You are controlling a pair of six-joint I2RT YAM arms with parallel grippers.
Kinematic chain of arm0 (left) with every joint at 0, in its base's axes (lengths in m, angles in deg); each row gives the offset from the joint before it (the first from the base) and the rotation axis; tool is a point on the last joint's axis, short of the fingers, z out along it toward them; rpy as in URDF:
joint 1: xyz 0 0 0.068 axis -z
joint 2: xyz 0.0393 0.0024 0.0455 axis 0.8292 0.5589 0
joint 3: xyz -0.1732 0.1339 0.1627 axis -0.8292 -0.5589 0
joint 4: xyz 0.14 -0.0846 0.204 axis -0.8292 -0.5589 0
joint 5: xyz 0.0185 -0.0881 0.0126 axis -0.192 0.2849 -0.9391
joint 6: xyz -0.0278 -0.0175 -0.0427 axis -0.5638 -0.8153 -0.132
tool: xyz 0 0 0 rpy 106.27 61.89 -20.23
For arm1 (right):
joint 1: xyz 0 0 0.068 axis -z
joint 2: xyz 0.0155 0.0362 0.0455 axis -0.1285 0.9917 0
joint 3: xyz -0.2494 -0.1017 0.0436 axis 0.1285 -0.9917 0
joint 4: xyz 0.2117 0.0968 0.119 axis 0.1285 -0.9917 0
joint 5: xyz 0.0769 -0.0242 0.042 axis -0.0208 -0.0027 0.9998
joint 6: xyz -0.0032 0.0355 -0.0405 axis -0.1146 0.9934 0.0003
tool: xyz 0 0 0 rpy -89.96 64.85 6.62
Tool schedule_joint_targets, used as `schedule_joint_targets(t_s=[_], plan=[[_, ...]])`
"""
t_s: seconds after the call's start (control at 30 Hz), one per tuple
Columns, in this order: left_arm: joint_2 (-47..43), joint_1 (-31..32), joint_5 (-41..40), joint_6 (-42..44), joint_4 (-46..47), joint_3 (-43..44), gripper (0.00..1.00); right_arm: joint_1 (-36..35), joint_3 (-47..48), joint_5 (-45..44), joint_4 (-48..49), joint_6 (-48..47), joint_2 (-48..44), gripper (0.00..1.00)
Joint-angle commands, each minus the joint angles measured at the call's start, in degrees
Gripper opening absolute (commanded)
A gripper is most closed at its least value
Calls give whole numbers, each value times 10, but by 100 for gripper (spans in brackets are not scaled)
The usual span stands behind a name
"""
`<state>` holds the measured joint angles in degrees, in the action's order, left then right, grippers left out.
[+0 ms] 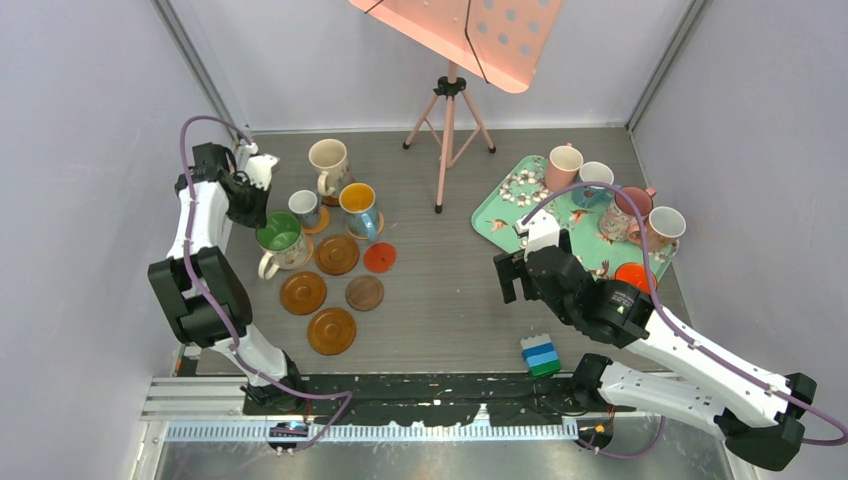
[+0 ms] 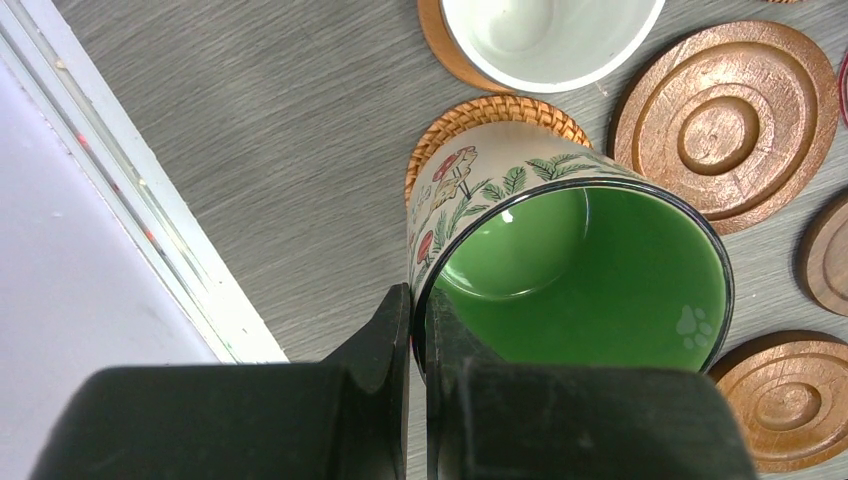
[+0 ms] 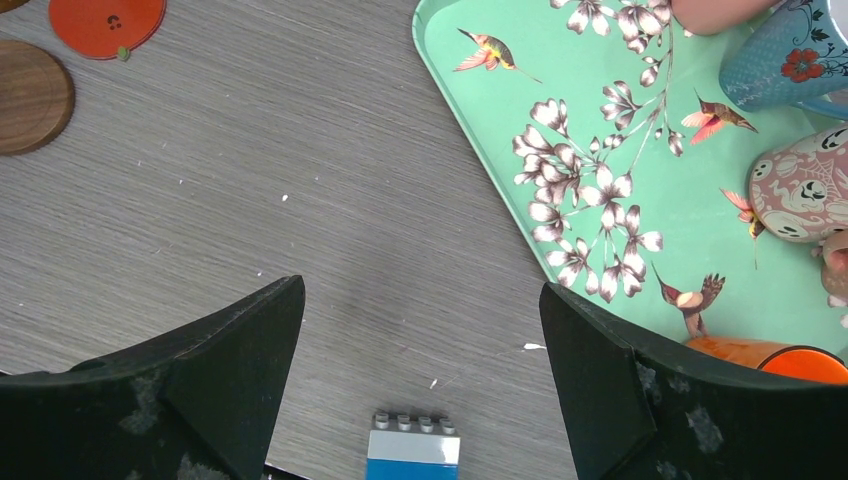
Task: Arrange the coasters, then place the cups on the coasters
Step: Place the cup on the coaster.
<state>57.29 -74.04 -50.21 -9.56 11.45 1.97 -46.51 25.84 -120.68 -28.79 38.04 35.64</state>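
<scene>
On mug (image 2: 575, 255) rim: L claw (image 2: 420, 312) tight

A pink music stand (image 1: 447, 120) rises left of a mint floral tray (image 1: 500, 207), with stacked toy bricks (image 1: 541, 355) in front of it.

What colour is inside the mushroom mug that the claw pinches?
Bright green, with a tiny paw print. The left wrist view shows the cream mushroom-painted mug best.
</scene>
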Motion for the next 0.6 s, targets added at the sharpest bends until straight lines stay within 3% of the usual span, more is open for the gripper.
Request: schedule_joint_targets(t_s=[0.0, 0.57], plan=[[-14, -1, 37, -11, 28, 41, 0, 1, 18, -15, 22, 0, 0, 95], [2, 1, 29, -21, 35, 46, 0, 1, 17, -18, 27, -1, 1, 95]])
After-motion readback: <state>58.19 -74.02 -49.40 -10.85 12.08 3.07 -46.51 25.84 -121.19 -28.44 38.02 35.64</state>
